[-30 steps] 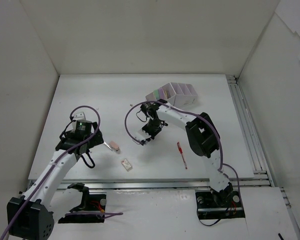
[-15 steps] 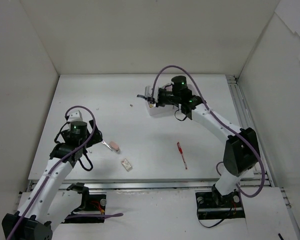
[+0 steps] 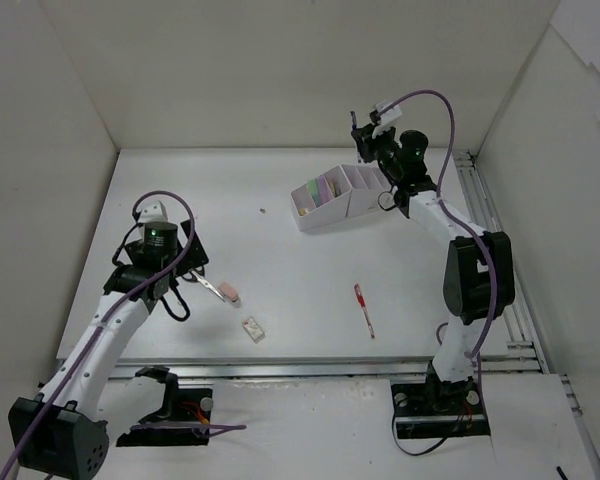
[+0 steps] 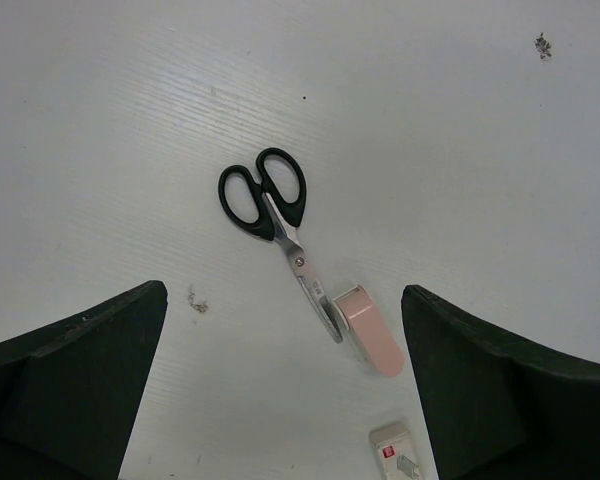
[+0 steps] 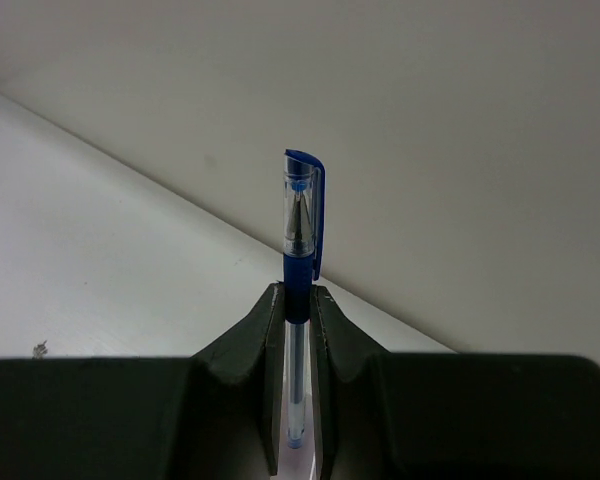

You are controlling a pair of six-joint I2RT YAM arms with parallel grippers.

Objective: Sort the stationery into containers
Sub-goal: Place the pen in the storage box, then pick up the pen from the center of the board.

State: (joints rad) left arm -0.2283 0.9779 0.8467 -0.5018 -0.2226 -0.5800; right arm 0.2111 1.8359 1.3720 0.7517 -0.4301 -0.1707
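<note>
My right gripper is raised high by the back wall, above and behind the white and lilac organizer. It is shut on a blue capped pen, which stands upright between the fingers. My left gripper is open and empty, hovering above the black-handled scissors. A pink eraser lies touching the scissors' blade tip. A small white eraser lies near it. A red pen lies on the table right of centre.
The organizer holds a few flat coloured pads in its left compartments. White walls close in the table on the left, back and right. A metal rail runs along the right edge. The pink eraser and white eraser sit front left.
My right arm swung from mid-table to the organizer, then rose up and right toward the back wall with the blue pen. My left gripper shifted slightly above the scissors.
</note>
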